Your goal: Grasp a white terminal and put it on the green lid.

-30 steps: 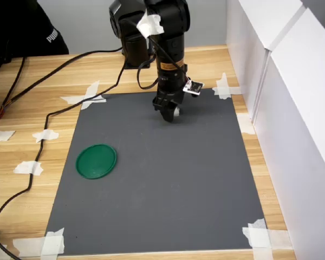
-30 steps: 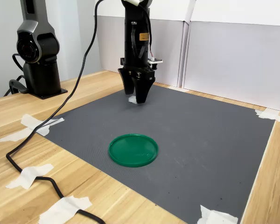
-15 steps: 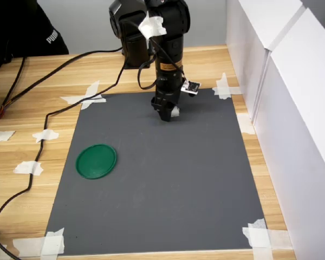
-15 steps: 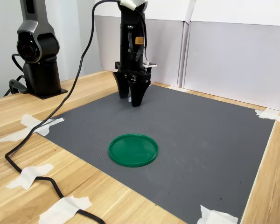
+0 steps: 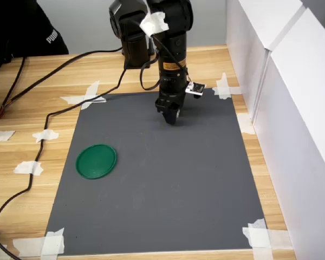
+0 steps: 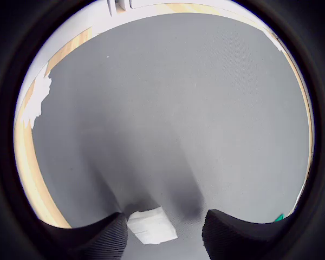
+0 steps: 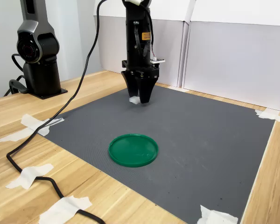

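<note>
The white terminal lies on the dark grey mat at its far side, a tiny pale block. My gripper points straight down with its tips at the mat, right beside the terminal. In the wrist view the terminal sits between the two dark fingers, close to one of them and with a gap to the other. The gripper is open. The green lid rests flat near the mat's left edge in the first exterior view, well apart from my gripper. The lid also shows in the second exterior view.
White panel walls stand along the first exterior view's right. A black cable trails over the wooden table to the arm's base. Tape scraps hold the mat's corners. A second black robot base stands at the second exterior view's left.
The gripper swung a little to the first exterior view's left half a second ago, then back right. It now stands over the terminal, which has stayed in place.
</note>
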Tool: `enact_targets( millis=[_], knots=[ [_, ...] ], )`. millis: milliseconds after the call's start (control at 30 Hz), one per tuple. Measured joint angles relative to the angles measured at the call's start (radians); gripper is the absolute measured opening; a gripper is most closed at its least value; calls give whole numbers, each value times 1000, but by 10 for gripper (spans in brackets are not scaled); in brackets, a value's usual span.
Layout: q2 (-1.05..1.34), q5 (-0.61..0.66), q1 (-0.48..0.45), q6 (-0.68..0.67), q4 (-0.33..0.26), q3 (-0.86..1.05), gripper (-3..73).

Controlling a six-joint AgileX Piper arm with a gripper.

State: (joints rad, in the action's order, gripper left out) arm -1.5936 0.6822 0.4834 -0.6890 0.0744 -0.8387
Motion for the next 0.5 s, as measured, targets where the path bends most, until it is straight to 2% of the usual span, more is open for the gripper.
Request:
enact_targets(
  millis=[167,500],
  knots=[
    [0,13,0,10,-7,0,529],
    [0,17,0,19,-14,0,525]
  ],
)
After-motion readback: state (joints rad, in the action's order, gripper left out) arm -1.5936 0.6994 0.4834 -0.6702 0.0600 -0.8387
